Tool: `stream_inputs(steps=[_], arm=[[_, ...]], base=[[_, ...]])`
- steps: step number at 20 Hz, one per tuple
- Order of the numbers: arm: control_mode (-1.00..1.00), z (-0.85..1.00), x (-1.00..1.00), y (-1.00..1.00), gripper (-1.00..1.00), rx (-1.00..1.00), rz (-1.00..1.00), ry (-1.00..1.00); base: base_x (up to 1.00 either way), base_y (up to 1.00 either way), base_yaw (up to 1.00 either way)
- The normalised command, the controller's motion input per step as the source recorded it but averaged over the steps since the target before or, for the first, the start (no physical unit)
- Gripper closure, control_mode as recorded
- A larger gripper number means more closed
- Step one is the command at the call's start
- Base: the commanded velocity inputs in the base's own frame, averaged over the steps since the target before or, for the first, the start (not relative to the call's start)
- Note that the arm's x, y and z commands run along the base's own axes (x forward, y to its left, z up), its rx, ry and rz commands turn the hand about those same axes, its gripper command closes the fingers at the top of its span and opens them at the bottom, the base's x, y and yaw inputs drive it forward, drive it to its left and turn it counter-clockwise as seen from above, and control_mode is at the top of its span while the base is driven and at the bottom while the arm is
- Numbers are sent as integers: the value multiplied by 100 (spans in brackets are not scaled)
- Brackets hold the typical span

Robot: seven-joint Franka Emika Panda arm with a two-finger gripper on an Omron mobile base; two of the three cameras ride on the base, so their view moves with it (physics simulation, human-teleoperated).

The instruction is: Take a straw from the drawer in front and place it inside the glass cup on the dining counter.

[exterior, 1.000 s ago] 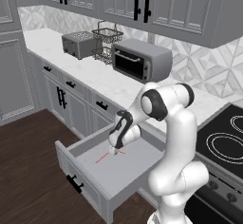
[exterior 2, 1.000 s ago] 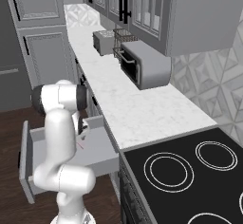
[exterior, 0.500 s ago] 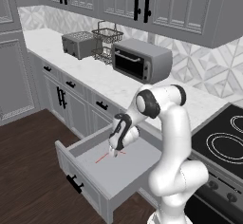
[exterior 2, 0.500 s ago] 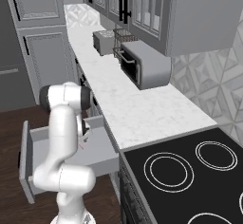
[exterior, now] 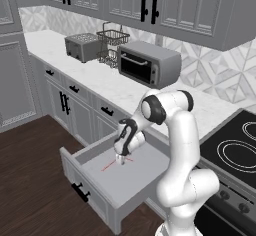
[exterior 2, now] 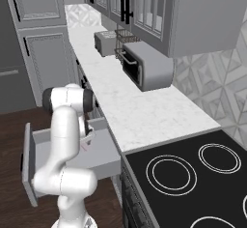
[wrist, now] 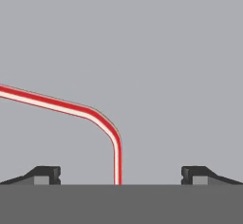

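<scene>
Left base view: the drawer (exterior: 107,177) stands open; the fingers (exterior: 120,160) hang inside it over the red straw (exterior: 108,167). Right base view: the arm hides most of the drawer (exterior 2: 101,149) floor. Hand view: the fingers (wrist: 118,174) are spread wide, the bent straw (wrist: 71,107) running between them, ungripped.

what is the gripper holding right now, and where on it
Nothing is held. The gripper stands open low over the thin red bent straw lying on the grey drawer floor, its short leg between the fingertips, untouched.

The open grey drawer (exterior: 131,179) carries the red straw (exterior: 110,165) lying on its floor.
</scene>
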Motion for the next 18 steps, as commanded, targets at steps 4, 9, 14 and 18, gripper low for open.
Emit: stream_inputs(steps=[4, 9, 14, 18], arm=[[-100, -54, -11, 18, 100, -5, 2, 5], [-100, -48, -47, 12, 100, -6, 1, 0], [-100, -31, -59, 9, 100, -7, 0, -1], [-100, -3, -60, 1, 100, -3, 0, -7]], base=[[0, 0, 0], [0, 0, 0], [0, 0, 0], [0, 0, 0]])
